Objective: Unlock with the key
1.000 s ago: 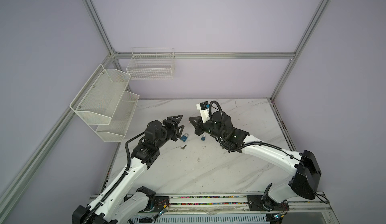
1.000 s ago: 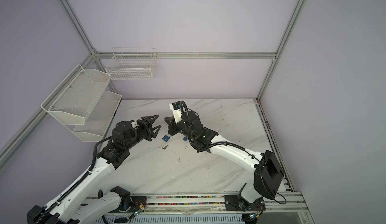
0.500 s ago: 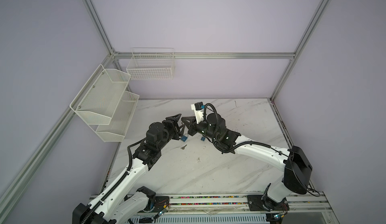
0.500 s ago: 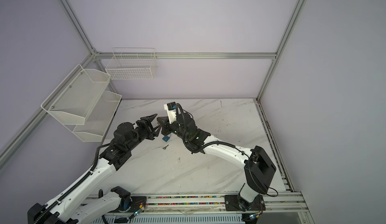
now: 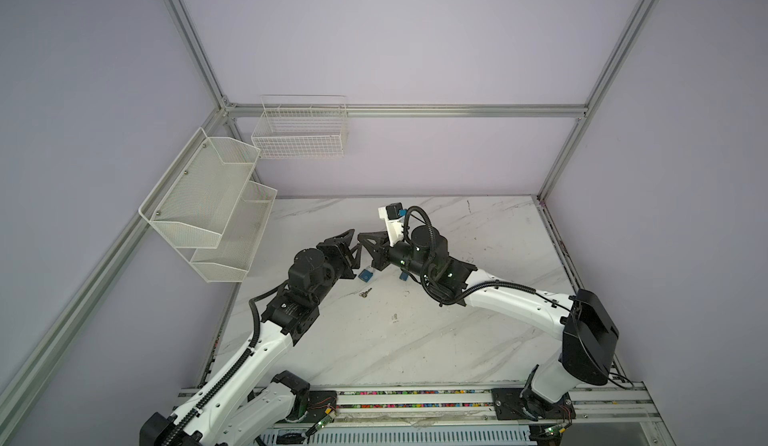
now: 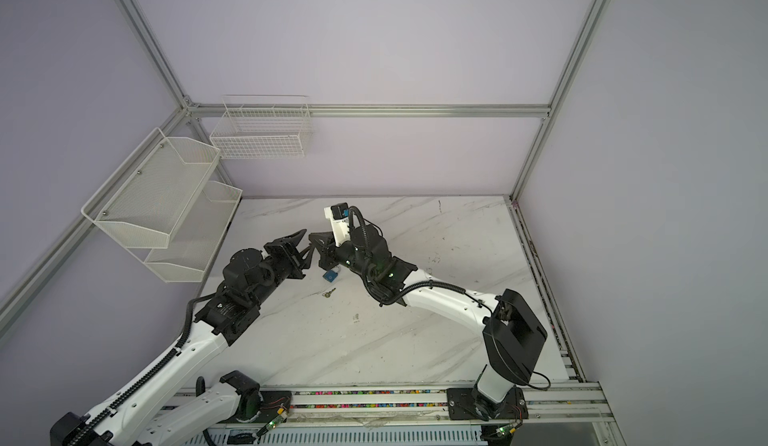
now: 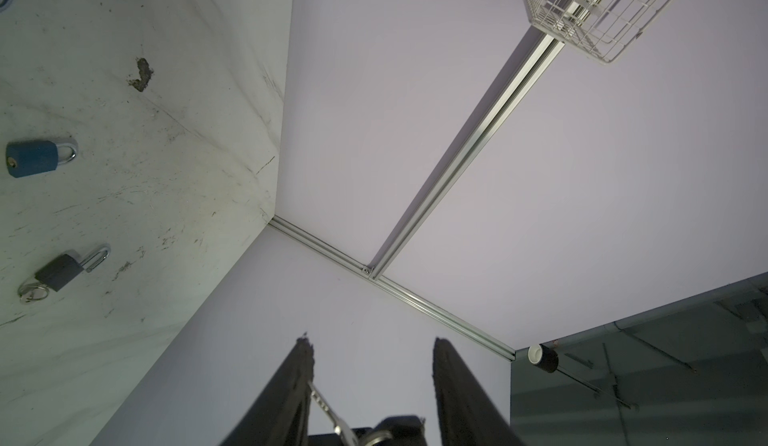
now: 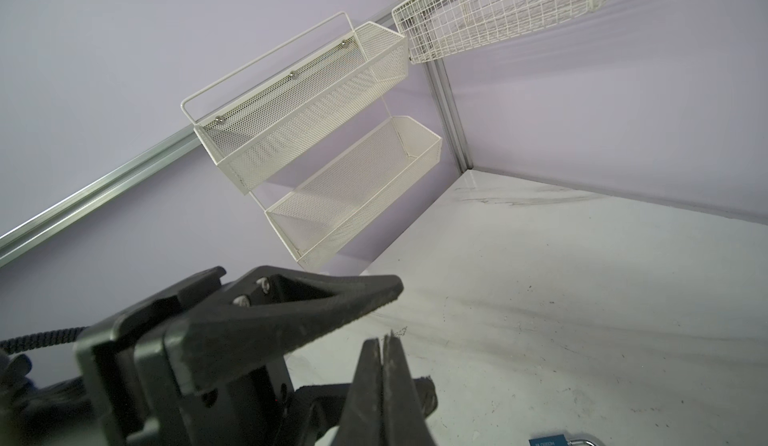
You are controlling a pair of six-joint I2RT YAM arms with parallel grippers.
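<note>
Silver key (image 7: 323, 401) lies between the parted fingers of the left end effector (image 7: 374, 342), against one finger, unclamped; right end effector (image 8: 383, 340) fully closed, contents indiscernible; blue padlock (image 5: 365, 274) rests on worktop (image 5: 457, 340) beneath both.

Dim, even overhead light — soft shadows, wide-angle bending at edges.

Three padlocks show, a blue padlock (image 5: 365, 274), a second blue padlock (image 7: 33, 160) and a black padlock (image 7: 62, 272), with two keys, a loose key (image 5: 365, 293) and a second key (image 7: 328, 410), one wire basket (image 5: 299, 132) and one two-tier mesh shelf (image 5: 199, 198).
</note>
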